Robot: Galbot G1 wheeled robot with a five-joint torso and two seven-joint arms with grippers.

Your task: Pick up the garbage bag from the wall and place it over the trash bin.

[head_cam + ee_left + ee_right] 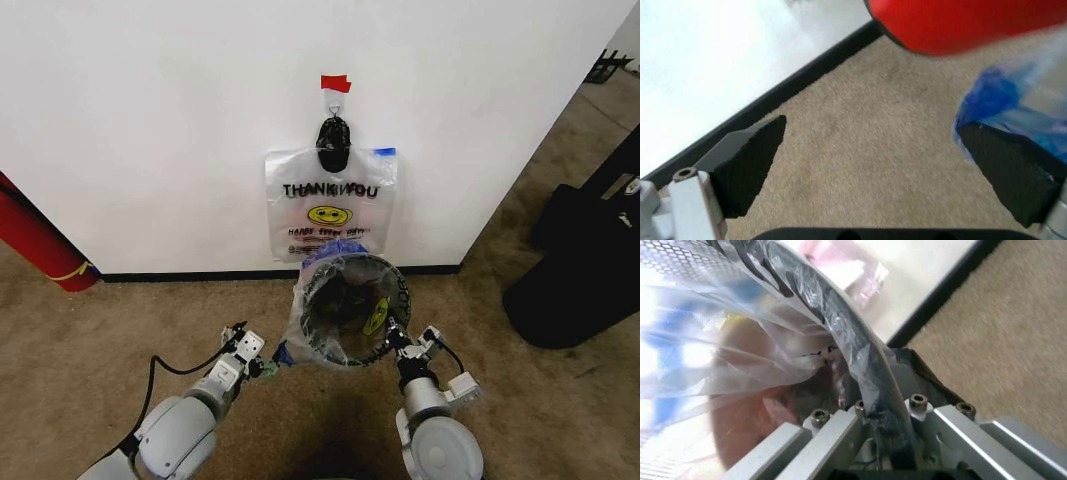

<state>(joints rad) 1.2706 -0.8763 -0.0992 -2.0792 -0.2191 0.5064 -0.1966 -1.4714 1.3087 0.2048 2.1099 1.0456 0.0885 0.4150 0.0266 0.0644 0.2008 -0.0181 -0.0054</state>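
A translucent garbage bag (318,318) with a yellow smiley lies draped over the rim of the black mesh trash bin (345,300), which is held above the carpet near the wall (150,120). A second such bag (330,205) with "THANK YOU" lettering hangs from a hook under red tape (335,83). My left gripper (265,365) (870,127) is open beside the bin, and the bag's blue handle (990,107) touches one finger (1007,170). The bin's red base (960,22) shows beyond it. My right gripper (398,340) (883,372) is shut on the plastic-covered rim (840,315).
A red cylinder (35,240) leans at the wall's foot on the left. A large black case (585,265) stands on the carpet to the right. A black baseboard (200,275) runs along the wall. Open carpet (90,340) lies to the left of my arms.
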